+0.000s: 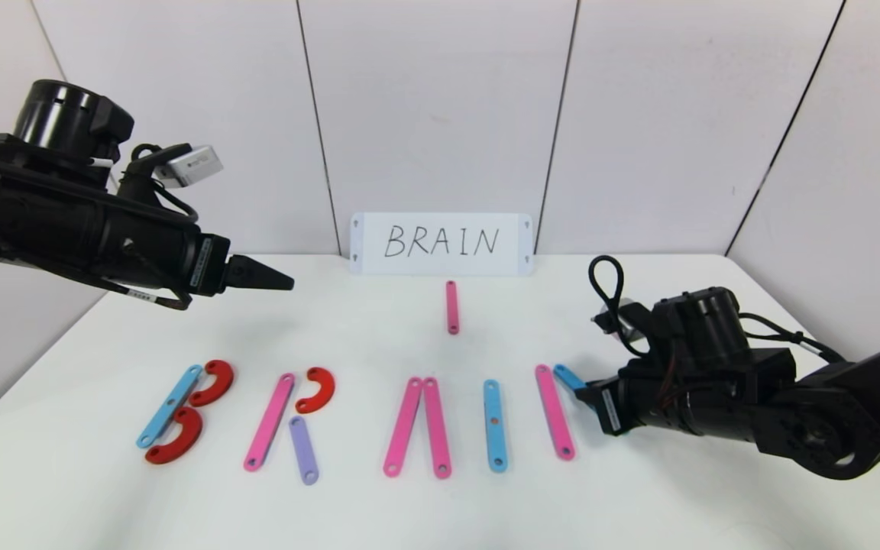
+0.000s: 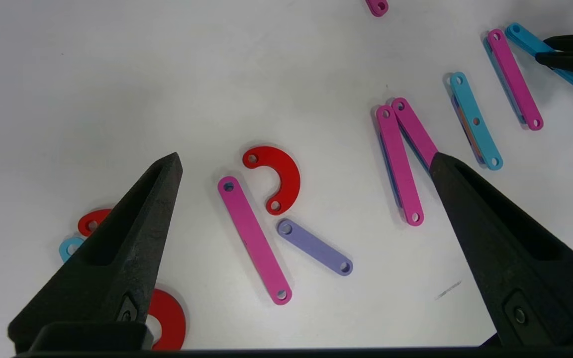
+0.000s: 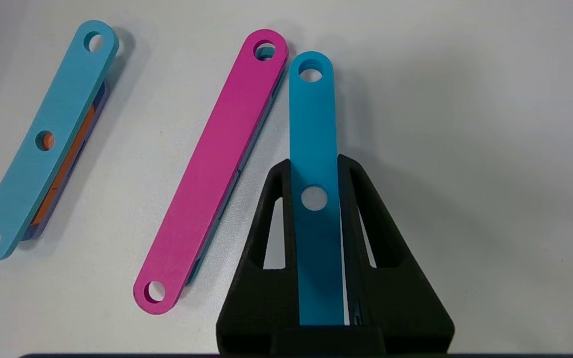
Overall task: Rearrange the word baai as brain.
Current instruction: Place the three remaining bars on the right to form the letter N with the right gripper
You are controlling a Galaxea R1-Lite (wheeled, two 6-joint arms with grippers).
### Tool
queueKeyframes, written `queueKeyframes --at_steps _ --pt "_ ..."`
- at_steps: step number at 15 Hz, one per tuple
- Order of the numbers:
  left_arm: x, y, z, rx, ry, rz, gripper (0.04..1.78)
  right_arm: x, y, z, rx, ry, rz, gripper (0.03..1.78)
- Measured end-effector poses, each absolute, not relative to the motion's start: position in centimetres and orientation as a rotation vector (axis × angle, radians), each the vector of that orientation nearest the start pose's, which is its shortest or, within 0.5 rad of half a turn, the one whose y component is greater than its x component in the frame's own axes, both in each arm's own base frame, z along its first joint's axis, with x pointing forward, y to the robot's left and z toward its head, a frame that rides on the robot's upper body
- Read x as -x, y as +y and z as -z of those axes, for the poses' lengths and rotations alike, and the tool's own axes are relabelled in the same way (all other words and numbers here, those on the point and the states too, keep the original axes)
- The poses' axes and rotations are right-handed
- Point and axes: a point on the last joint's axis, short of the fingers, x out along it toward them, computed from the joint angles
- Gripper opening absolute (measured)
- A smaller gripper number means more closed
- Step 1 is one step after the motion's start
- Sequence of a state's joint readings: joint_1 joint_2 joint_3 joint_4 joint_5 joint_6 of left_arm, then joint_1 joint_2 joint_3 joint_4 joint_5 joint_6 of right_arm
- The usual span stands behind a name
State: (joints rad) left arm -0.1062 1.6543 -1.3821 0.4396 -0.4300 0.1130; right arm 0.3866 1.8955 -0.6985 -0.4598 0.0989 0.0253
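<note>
The word lies in a row on the white table. A blue bar with two red curves makes the B. A pink bar, a red curve and a purple bar make the R. Two pink bars meet at the top, then comes a single blue bar. At the right end my right gripper is shut on a blue bar, whose far end sits beside the top of a pink bar. My left gripper hangs open above the table's left.
A white card with BRAIN handwritten stands against the back wall. One spare pink bar lies just before it. White wall panels close the back and both sides.
</note>
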Motion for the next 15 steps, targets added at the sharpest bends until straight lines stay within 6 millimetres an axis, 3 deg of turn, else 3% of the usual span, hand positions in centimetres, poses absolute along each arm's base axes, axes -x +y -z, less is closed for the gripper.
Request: queueKeyframes --at_steps 10,12,15 --pt "-28.66 -4.12 -25.86 0.010 0.685 0.556 1.74 -28.37 11.67 -7.09 0.085 0.722 -0.451 0.29" --pt "-28.66 -4.13 -25.86 0.010 0.684 0.556 1.74 -28.32 11.64 -7.08 0.086 0.723 -0.448 0.38" --pt "-28.65 -4.15 -25.85 0.010 0.685 0.558 1.74 -28.33 11.45 -7.19 0.083 0.720 -0.438 0.72"
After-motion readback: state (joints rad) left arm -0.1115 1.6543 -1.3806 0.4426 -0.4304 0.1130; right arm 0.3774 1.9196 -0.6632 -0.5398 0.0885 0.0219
